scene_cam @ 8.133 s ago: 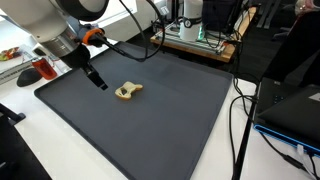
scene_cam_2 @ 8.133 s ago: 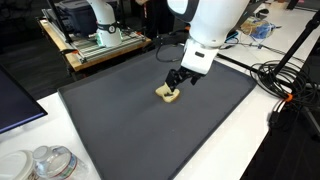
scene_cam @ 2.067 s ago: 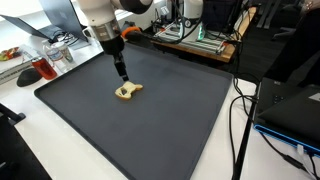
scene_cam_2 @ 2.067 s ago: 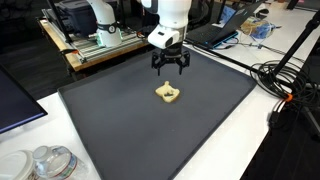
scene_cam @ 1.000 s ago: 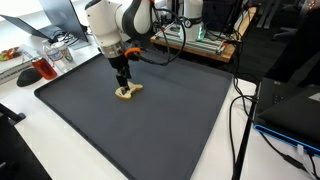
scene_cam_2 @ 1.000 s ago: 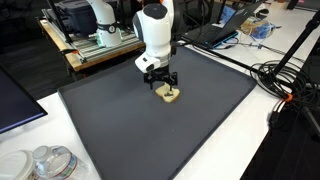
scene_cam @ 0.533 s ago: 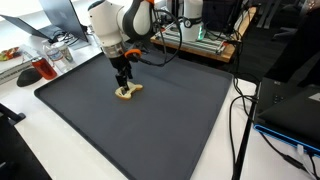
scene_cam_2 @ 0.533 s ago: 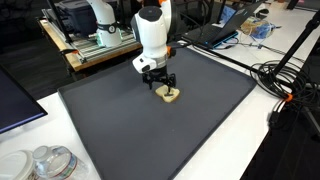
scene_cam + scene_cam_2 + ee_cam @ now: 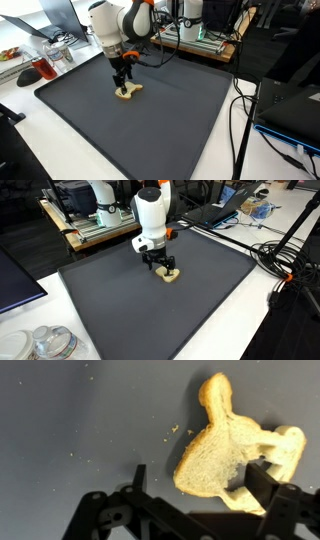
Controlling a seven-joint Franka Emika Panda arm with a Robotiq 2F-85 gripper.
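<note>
Bread point(image 9: 232, 455) lies flat on mat point(image 9: 160, 130), crumbs about. Tool point(image 9: 162, 268) spread wide, low over bread, pinching nothing; contact hard to tell. Bread likely light, soft, crumbly, with thin lobes prone to tear. Best hold: across broad middle, gentle squeeze.

The bread point(image 9: 225, 455) is pale cream inside, with a golden-brown crust that is darkest at its 12 o'clock tip in the wrist view. Pale crumbs point(image 9: 175, 429) speckle the mat point(image 9: 70, 420), which is plain dark grey. The gripper point(image 9: 195, 485) is matt black. The arm point(image 9: 108, 28) is glossy white, with an orange band point(image 9: 170, 228) on its 3 o'clock side in an exterior view. The table point(image 9: 20, 140) is white. At 9 o'clock of the mat there is a red jar point(image 9: 45, 68).
</note>
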